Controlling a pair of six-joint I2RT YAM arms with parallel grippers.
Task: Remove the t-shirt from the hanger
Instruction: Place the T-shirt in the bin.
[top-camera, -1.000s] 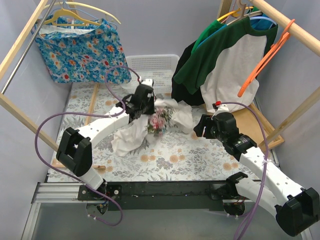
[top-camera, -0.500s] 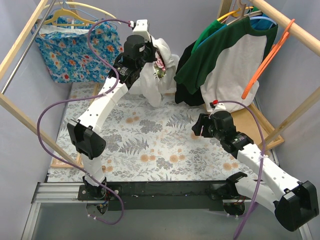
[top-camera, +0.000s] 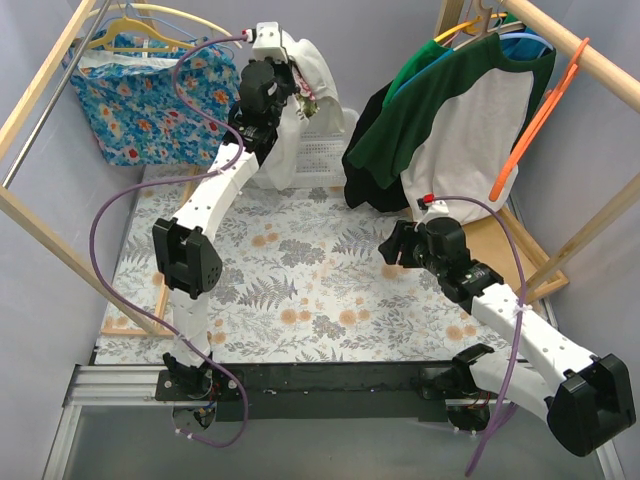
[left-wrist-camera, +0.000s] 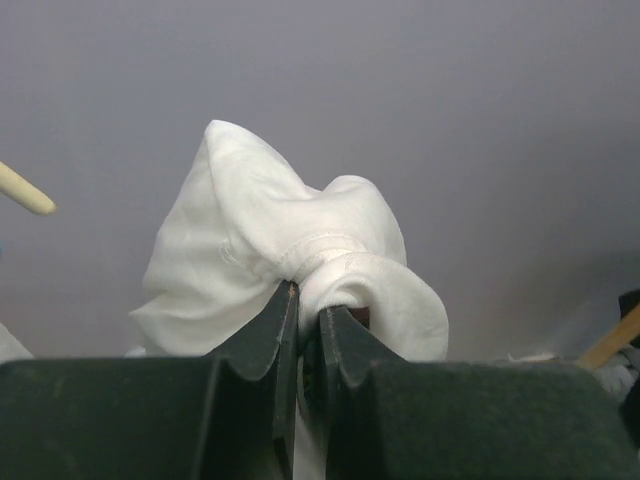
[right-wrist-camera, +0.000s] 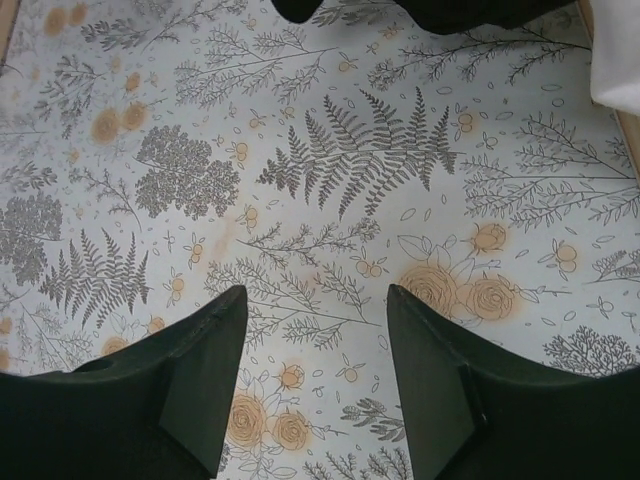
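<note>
A white t-shirt (top-camera: 292, 120) with a small floral print hangs bunched from my left gripper (top-camera: 292, 82), which is raised high at the back over the basket. In the left wrist view my left gripper (left-wrist-camera: 308, 300) is shut on a rolled hem of the t-shirt (left-wrist-camera: 280, 225), against the bare wall. No hanger shows inside this cloth. My right gripper (top-camera: 392, 248) hovers low over the flowered table cover, right of centre. Its jaws (right-wrist-camera: 315, 295) stand open with only the printed cover between them.
A white slatted basket (top-camera: 328, 148) sits at the back. A green-and-white shirt (top-camera: 460, 110) hangs on the right rail beside an orange hanger (top-camera: 530, 120). A blue floral garment (top-camera: 150, 100) hangs on a yellow hanger (top-camera: 150, 20) at the left. Wooden rails (top-camera: 40, 240) frame both sides.
My left arm has swung up and back, lifting the t-shirt off the table to above the basket. My right gripper has drifted slightly left.
</note>
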